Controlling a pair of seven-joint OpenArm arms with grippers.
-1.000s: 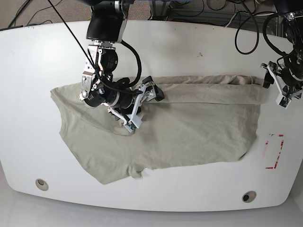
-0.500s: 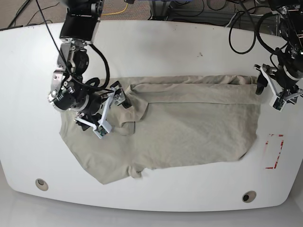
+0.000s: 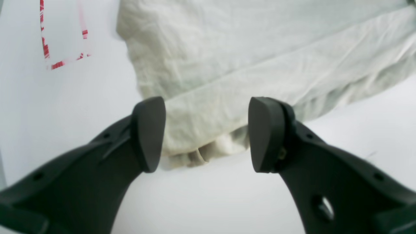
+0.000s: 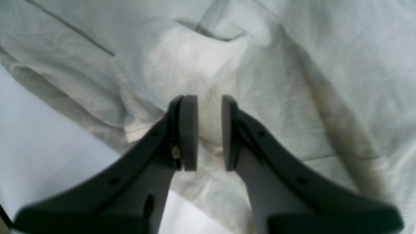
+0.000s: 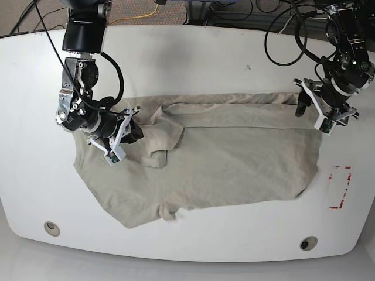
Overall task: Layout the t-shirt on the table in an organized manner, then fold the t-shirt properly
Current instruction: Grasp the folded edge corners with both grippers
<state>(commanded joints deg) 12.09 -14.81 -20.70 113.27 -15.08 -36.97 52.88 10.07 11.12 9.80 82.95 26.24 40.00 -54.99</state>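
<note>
— Gripper first: how do both of yours stand?

— Right gripper (image 4: 209, 133) has its jaws nearly together with nothing between the pads; from the right wrist view I judge it is hovering above the cloth, and a narrow gap shows. In the base view it sits at the left of the frame, over the shirt's sleeve end. Left gripper (image 3: 206, 133) is spread wide and holds nothing; it hovers at the upper right corner of the shirt in the base view, with the bunched hem corner showing between the pads in its wrist view.

— And where does the shirt lie?

— Across the middle of the table (image 5: 193, 52), lengthwise from left to right. Its upper edge is doubled over in a long band, the left part is rumpled, and the lower left corner juts toward the bottom of the frame. The red tape mark (image 5: 338, 187) sits just off its right edge.

— So which step is this?

— Laying out, I reckon, not folding: the cloth is not flat. Next I would have to bring the left gripper down on that hem corner and close on it. Then both ends need pulling apart to tension the top edge, so the doubled band opens out.
</note>
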